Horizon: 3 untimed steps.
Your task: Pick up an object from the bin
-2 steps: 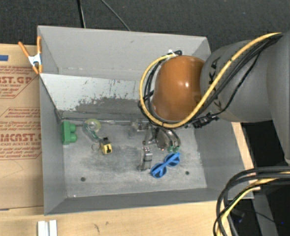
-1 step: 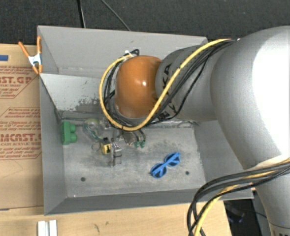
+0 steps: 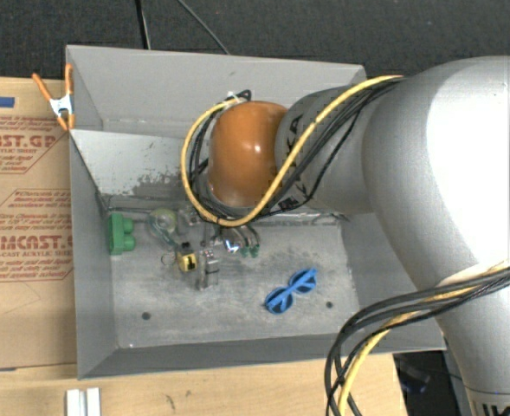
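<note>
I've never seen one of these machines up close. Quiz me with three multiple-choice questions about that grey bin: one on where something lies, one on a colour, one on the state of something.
1. Where in the bin does the green block lie?
A) by the view's left wall
B) in the right front corner
C) on top of the blue toy

2. What colour is the glasses-shaped toy?
A) red
B) blue
C) white

3. How is that toy placed?
A) propped upright against the back wall
B) hanging over the rim
C) lying on the floor, apart from the gripper

Answers:
1 A: the block sits at the floor's left edge.
2 B: its frame is bright blue.
3 C: it rests on the floor to the right of the gripper, with bare floor between them.
</note>
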Available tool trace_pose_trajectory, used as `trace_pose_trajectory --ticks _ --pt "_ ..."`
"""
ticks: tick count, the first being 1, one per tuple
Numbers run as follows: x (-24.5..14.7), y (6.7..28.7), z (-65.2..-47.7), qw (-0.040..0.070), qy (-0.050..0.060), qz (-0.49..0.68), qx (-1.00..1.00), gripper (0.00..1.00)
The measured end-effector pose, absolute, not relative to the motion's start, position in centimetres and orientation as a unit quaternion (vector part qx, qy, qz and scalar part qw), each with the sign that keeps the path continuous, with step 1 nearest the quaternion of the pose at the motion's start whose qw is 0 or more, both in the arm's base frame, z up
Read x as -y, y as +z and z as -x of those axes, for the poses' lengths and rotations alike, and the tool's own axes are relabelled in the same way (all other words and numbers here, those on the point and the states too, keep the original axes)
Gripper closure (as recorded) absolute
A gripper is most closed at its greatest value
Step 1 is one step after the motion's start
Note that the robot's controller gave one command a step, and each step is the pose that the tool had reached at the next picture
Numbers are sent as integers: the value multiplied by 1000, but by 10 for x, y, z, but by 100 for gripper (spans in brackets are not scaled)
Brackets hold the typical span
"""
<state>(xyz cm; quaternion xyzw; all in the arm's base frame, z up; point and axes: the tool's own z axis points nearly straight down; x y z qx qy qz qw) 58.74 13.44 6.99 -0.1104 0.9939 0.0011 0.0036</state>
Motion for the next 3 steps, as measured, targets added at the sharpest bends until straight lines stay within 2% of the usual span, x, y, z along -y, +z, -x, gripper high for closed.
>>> trace_pose_trajectory --ticks 1,2,3 --pt "-149 72 -582 4 1 238 -971 0" --pt "-151 77 -585 10 2 237 -971 100" --pt "-92 226 -562 5 0 198 -980 100"
